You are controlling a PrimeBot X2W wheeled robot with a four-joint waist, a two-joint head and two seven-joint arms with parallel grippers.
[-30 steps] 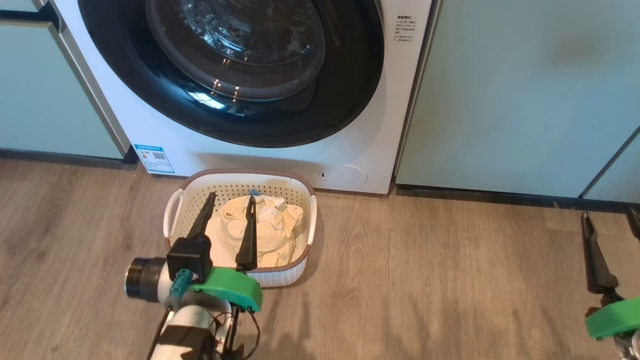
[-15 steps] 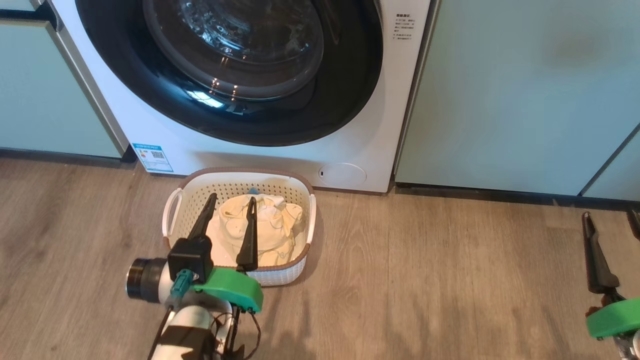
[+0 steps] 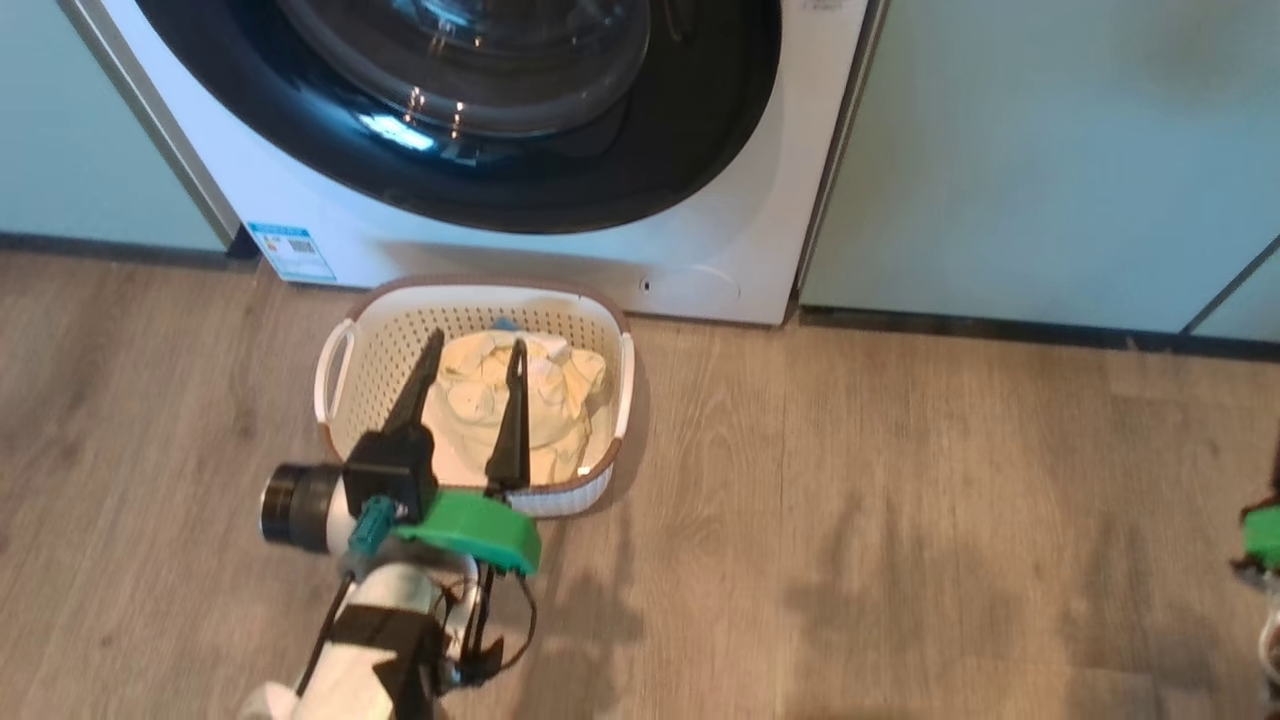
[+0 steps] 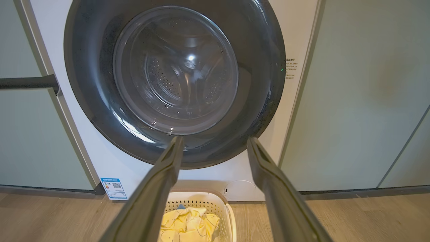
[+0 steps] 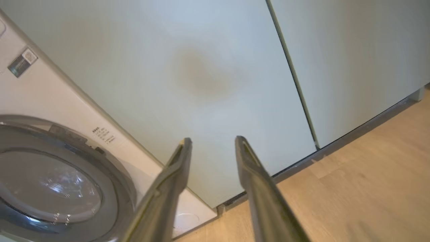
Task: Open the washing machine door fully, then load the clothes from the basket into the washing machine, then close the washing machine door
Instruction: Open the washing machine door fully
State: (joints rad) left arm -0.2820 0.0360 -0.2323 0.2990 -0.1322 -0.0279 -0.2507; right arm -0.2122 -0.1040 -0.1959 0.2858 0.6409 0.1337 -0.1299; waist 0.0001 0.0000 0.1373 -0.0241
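The washing machine door [image 3: 470,90], black-rimmed with a glass centre, lies flat against the white washing machine [image 3: 760,200]; it also fills the left wrist view [image 4: 174,70]. On the floor in front stands the cream basket [image 3: 380,340] holding pale yellow clothes [image 3: 560,400] and a small blue piece [image 3: 503,323]. My left gripper [image 3: 478,340] hangs open above the basket, nothing between its fingers, pointing at the door [image 4: 215,138]. My right gripper [image 5: 213,139] is open and empty, facing the green cabinet panel [image 5: 201,77] to the right of the machine.
Pale green cabinet panels flank the machine on both sides [image 3: 1050,150]. Wooden floor [image 3: 900,520] stretches wide to the right of the basket. The right arm's green mount [image 3: 1262,535] sits at the far right edge. A dark bar handle [image 4: 28,82] juts from the left cabinet.
The head camera has tipped, so the whole picture slid upward. The right gripper's fingers have passed beyond the head view's right edge. The left gripper stays open over the basket.
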